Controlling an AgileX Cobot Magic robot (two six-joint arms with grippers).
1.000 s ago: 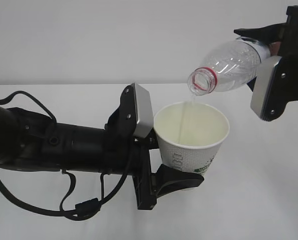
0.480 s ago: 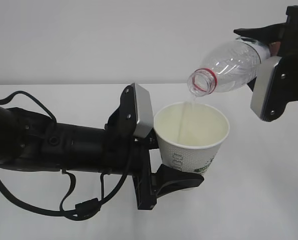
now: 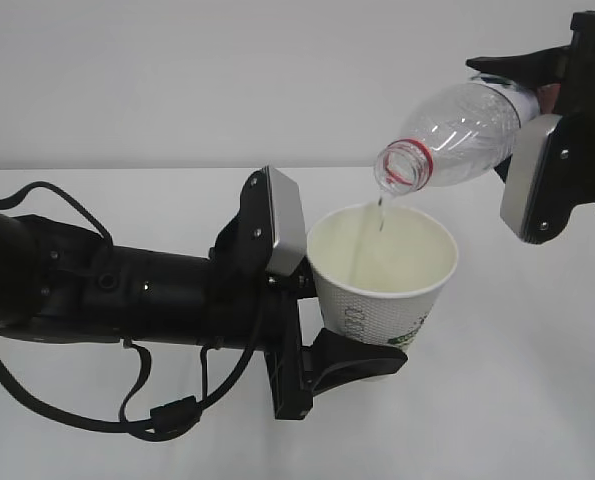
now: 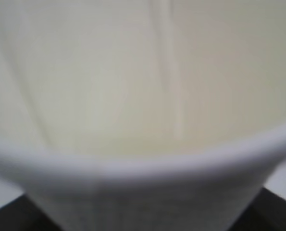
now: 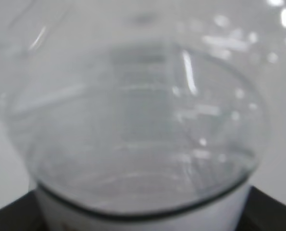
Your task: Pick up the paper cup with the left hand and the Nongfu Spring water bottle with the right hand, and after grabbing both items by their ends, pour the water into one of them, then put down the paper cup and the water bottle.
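Dribbling water (image 3: 380,212) from the bottle (image 3: 455,133) clamped in the right gripper (image 3: 545,150), left gripper (image 3: 312,310) pinching the flimsy paper cup (image 3: 382,275) low down (squeeze gently!).

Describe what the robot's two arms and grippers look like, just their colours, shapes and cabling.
Both arms are matte black. The left arm is a thick tube with loose black cables looping around it. Each gripper, left gripper and right gripper, has black jaws and a boxy silver-grey camera housing with rounded corners.
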